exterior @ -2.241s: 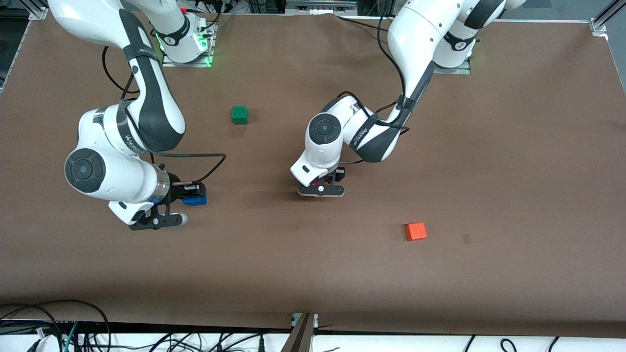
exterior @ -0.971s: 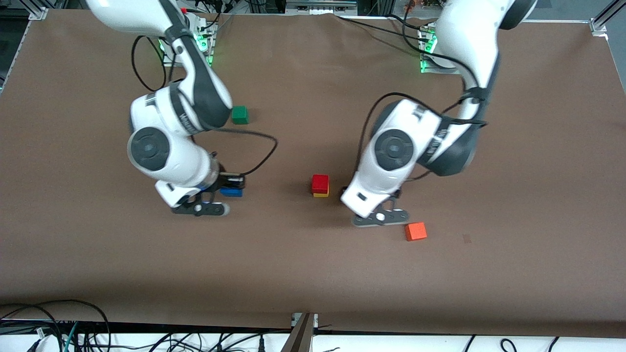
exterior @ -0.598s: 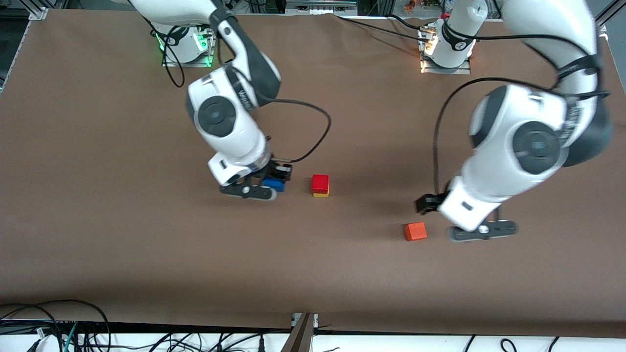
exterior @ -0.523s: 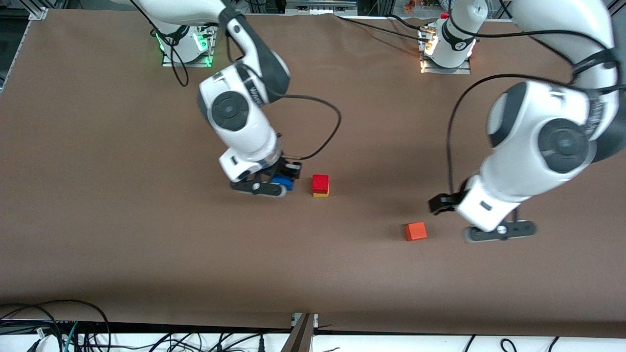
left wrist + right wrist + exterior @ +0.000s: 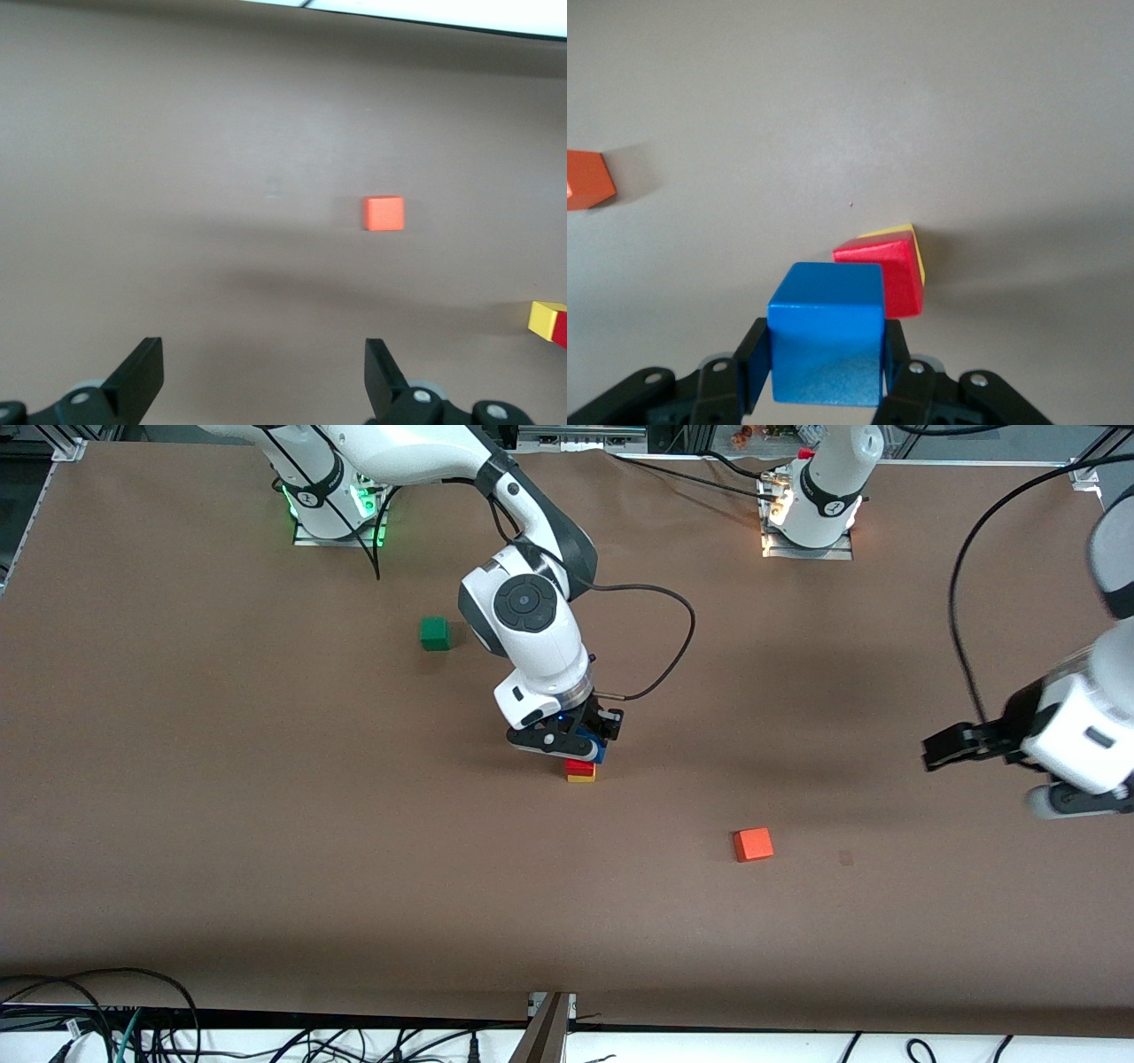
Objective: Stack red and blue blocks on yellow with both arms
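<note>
Now the right gripper (image 5: 576, 746) is clamping the blue block (image 5: 827, 332) over the red block (image 5: 580, 765), which is sitting on the yellow block (image 5: 581, 778).

The left gripper (image 5: 261, 390) is hanging spread apart over the brown table (image 5: 266, 850) at the left arm's end; no writing is readable.

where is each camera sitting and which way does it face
Front view: high across the table, facing both arm bases; shows the right pincer holding the blue cube over the red cube stacked on the yellow cube.
Left wrist view: looks down past the open left pincer at the orange cube.
Right wrist view: looks down past its own pincer at the stack.
All three share the orange cube.
</note>
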{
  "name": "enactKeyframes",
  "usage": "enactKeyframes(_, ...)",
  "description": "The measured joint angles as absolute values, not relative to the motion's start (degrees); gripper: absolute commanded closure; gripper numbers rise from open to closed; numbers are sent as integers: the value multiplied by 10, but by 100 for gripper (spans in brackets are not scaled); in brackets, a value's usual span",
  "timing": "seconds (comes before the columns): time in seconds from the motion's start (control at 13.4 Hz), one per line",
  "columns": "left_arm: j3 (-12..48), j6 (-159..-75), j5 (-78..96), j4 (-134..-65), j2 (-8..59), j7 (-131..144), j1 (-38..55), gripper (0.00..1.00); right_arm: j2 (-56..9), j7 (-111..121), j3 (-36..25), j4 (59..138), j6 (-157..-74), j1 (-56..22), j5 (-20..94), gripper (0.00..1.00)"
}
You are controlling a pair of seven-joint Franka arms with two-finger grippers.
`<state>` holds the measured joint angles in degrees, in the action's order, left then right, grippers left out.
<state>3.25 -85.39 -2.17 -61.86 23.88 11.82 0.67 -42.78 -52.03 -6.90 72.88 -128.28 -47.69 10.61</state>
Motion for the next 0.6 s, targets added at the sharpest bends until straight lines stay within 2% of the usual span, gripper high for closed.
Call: enactKeyframes(0.6, 38, -852, 4, -792, 121, 90, -26, 0, -431, -515, -70, 725, -1267, -478, 41, 46)
